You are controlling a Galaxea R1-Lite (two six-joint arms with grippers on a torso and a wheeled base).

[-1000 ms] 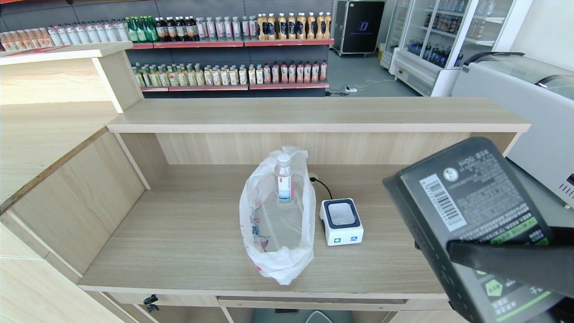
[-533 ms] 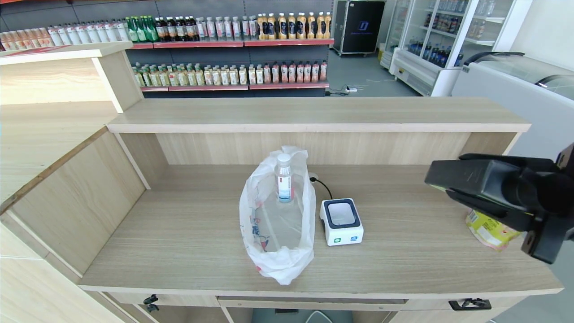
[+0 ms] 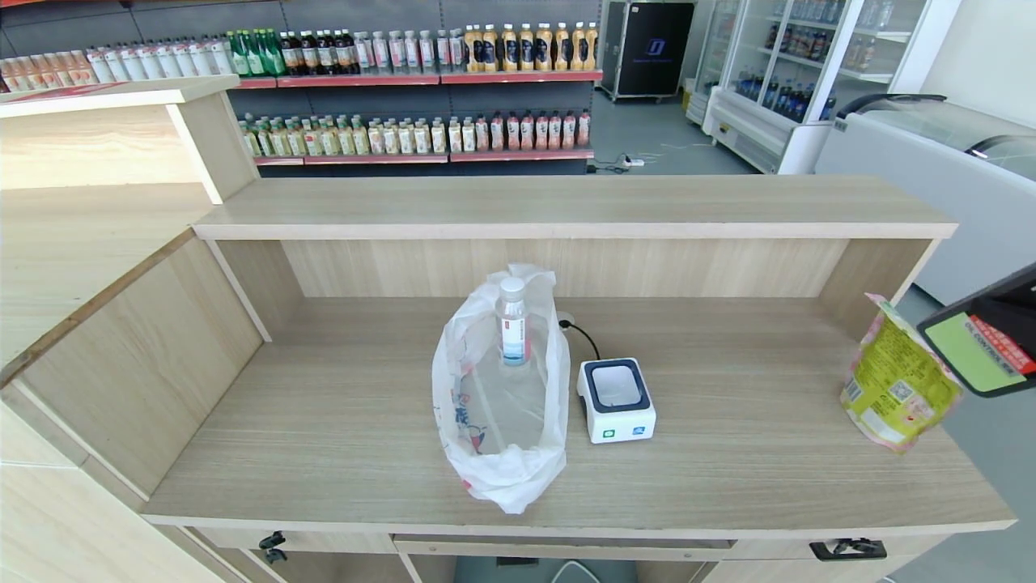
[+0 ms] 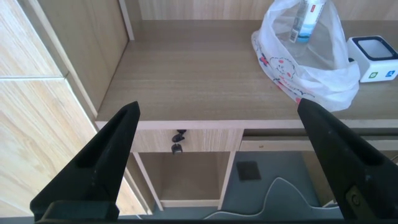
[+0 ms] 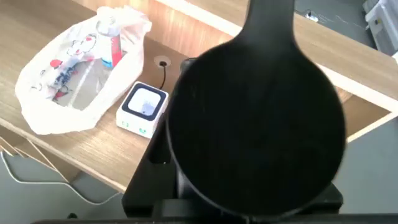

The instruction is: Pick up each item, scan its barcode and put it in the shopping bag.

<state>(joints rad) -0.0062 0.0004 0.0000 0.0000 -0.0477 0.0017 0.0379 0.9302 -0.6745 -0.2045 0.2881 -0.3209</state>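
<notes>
The shopping bag point(image 3: 502, 478) sits mid-counter, a water bottle point(image 3: 513, 324) inside. The black bottle point(image 3: 983, 344), pinched in the right gripper point(image 5: 236, 208), has swung away past the counter's right end, so scanning at the scanner point(image 3: 615, 401) looks still due. The left gripper point(image 4: 217, 107) hangs spread, empty.

The black bottle point(image 3: 979, 348) is cut off by the edge of my head view, so I see just one corner. In my right wrist view it is a big dark blur, hiding part of the counter point(image 5: 93, 155). The water bottle's point(image 3: 512, 324) bottom shows plainly through the shopping bag's open mouth.
</notes>
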